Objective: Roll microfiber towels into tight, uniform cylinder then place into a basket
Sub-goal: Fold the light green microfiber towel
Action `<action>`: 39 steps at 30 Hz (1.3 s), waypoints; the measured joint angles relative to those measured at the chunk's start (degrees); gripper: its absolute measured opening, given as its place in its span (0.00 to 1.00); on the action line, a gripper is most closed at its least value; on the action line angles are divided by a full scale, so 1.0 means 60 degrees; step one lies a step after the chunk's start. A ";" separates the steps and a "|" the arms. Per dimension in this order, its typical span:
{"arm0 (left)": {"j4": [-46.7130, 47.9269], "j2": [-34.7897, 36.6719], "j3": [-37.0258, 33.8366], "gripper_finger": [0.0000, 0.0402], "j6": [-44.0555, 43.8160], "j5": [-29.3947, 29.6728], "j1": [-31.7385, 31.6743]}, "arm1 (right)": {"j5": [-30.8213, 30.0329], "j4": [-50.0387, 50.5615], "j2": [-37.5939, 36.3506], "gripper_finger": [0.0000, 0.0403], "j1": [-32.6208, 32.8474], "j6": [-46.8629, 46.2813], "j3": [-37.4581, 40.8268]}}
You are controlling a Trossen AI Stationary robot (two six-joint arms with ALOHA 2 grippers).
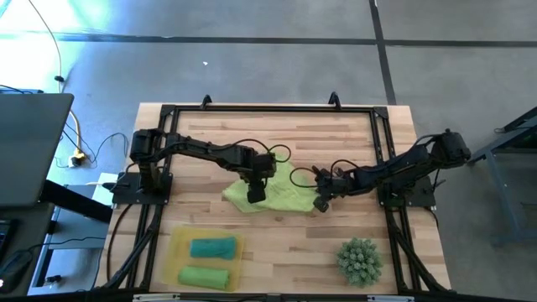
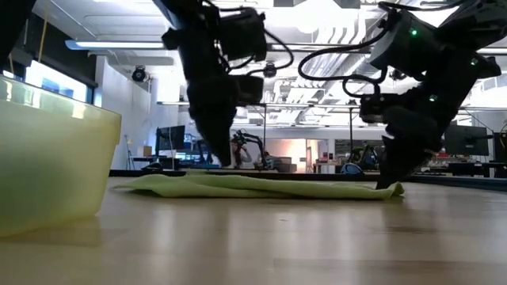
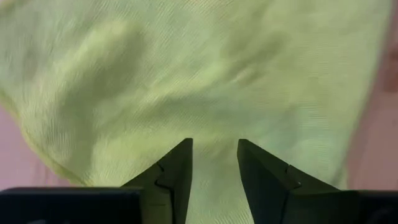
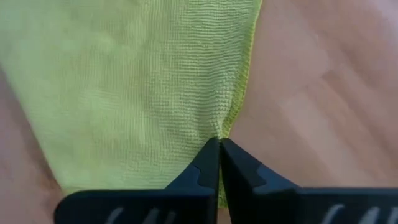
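Note:
A yellow-green towel (image 1: pixel 270 196) lies spread and slightly rumpled on the wooden table's middle; it also shows in the low view (image 2: pixel 261 187). My left gripper (image 1: pixel 256 192) is open, pointing down over the towel's left half (image 3: pixel 214 155). My right gripper (image 1: pixel 321 204) is shut on the towel's right edge, down at the tabletop (image 2: pixel 390 184). The yellow basket (image 1: pixel 179 252) stands at the near left. It holds a teal rolled towel (image 1: pixel 212 247) and a green rolled towel (image 1: pixel 204 276). My left gripper's open fingers (image 3: pixel 177 171) stand close over the towel's flat middle; I cannot tell whether they touch it. My right gripper pinches the towel's right hem (image 4: pixel 229 127) between its two fingertips, coming from above and pointing down. The towel lies slack on the table.
A spiky green ball-shaped plant (image 1: pixel 361 260) sits at the near right. A black frame (image 1: pixel 268 109) runs round the table's edges. Bare wood shows between the basket and the plant and beyond the towel on the far side.

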State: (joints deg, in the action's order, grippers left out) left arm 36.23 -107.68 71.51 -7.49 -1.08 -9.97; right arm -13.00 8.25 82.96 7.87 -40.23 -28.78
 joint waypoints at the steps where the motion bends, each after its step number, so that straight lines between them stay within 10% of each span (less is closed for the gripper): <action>1: 0.0023 0.0000 0.0102 0.29 0.0200 0.0000 0.0008 | -0.0131 0.0099 -0.0132 0.00 -0.0003 0.0329 0.0008; 18: -0.4689 0.0009 0.0282 0.29 0.4172 -0.0048 0.0003 | -0.1367 0.0849 -0.1701 0.00 0.1079 0.9562 -0.2095; 27: -0.5039 0.0018 0.0284 0.29 0.5109 -0.1885 0.0012 | -0.2317 0.2885 -0.1705 0.00 0.1574 1.0748 -0.3688; 39: -0.5006 0.0018 0.0284 0.29 0.5190 -0.1663 0.0217 | -0.3813 0.4006 -0.1712 0.00 0.1663 1.2040 -0.5339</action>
State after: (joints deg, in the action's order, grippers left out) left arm 6.20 -107.57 73.21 23.65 -11.06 -8.67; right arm -35.88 32.29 72.69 17.84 32.00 -60.81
